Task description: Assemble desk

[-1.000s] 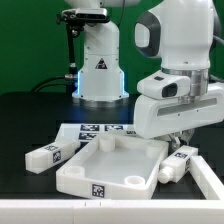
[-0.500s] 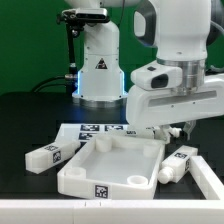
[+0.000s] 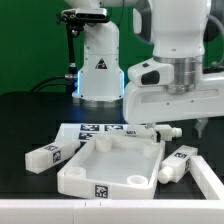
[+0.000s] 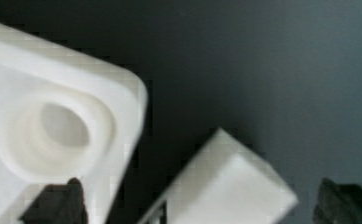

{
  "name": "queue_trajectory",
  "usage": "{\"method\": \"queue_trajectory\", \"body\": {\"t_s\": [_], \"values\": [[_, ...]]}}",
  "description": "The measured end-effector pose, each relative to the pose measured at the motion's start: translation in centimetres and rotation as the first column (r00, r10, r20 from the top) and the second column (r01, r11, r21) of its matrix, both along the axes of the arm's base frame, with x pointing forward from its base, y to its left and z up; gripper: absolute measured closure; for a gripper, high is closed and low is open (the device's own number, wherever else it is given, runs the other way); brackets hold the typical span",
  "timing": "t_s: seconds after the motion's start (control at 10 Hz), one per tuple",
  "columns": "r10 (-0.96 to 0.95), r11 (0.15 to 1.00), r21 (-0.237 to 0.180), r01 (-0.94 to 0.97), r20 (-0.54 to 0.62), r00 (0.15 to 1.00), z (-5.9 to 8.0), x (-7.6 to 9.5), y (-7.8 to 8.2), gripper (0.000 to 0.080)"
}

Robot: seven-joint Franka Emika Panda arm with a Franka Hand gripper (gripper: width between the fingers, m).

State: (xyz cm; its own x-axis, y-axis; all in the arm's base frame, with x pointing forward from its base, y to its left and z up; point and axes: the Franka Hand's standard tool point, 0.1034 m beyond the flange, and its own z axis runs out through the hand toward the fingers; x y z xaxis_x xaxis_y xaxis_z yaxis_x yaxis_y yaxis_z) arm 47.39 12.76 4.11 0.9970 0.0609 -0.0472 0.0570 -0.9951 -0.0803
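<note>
The white desk top (image 3: 108, 165) lies as a tray in the middle of the table, with a tag on its front rim. In the wrist view, one corner of the desk top (image 4: 53, 120) shows a round socket. A tagged leg block (image 3: 174, 164) lies just off the tray's right side. It also shows in the wrist view (image 4: 231, 185), below and between my fingers. Another leg block (image 3: 50, 155) lies at the tray's left. My gripper (image 3: 178, 128) hangs open and empty above the right leg block. Its dark fingertips (image 4: 53, 202) stand wide apart.
The marker board (image 3: 95, 130) lies behind the tray. The white cone-shaped robot base (image 3: 98, 70) stands at the back. A further white part (image 3: 210, 182) lies at the exterior view's far right edge. The table is black.
My gripper has opened, still low near the right leg block. The leg block has stayed in place, but the tray has shifted and turned slightly.
</note>
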Motion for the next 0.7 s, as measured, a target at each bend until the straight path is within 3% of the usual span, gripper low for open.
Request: {"method": "queue_trajectory", "body": {"t_s": [0.1, 0.3, 0.5, 0.7], "values": [[-0.146, 0.989, 0.004, 0.146, 0.004, 0.989, 0.4, 1.1, 0.4, 0.0151], [-0.279, 0.960, 0.027, 0.279, -0.010, 0.960, 0.2, 2.0, -0.5, 0.0150], [-0.277, 0.961, 0.027, 0.277, -0.011, 0.961, 0.2, 1.9, -0.4, 0.0150], [-0.432, 0.901, 0.012, 0.434, -0.075, 0.899, 0.2, 2.0, 0.7, 0.0150]]}}
